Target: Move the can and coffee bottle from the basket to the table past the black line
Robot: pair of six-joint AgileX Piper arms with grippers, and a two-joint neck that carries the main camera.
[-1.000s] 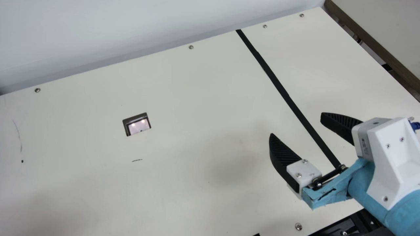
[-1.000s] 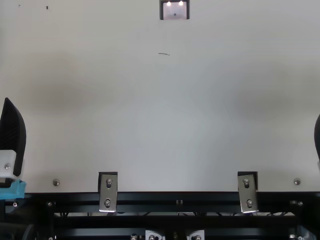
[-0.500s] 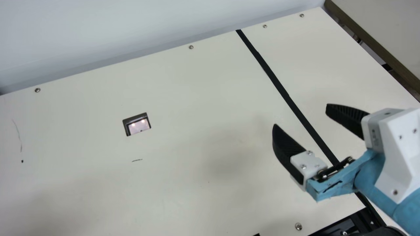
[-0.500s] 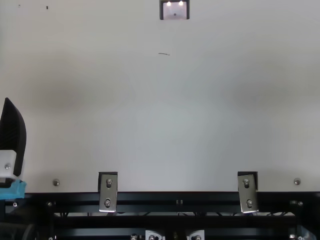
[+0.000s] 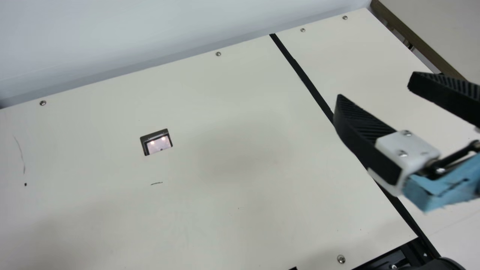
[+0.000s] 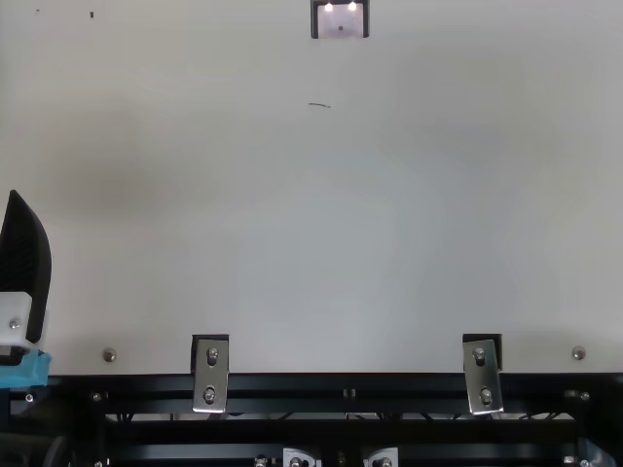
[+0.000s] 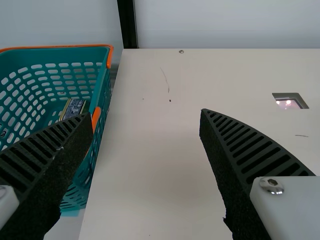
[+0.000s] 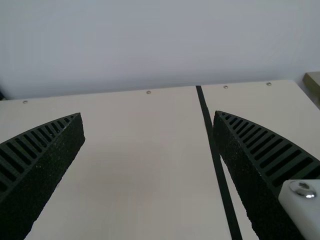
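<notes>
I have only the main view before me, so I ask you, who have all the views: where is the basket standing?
Observer: In the left wrist view, the teal basket stands beside the table.

Operator: Thank you. Is there something inside of it?

Observer: Yes, an item with a dark label lies inside, partly hidden. I cannot tell if it is the can.

Operator: And the left hand, is it already holding something?

Observer: No. The left hand is open, with nothing between its fingers.
</notes>
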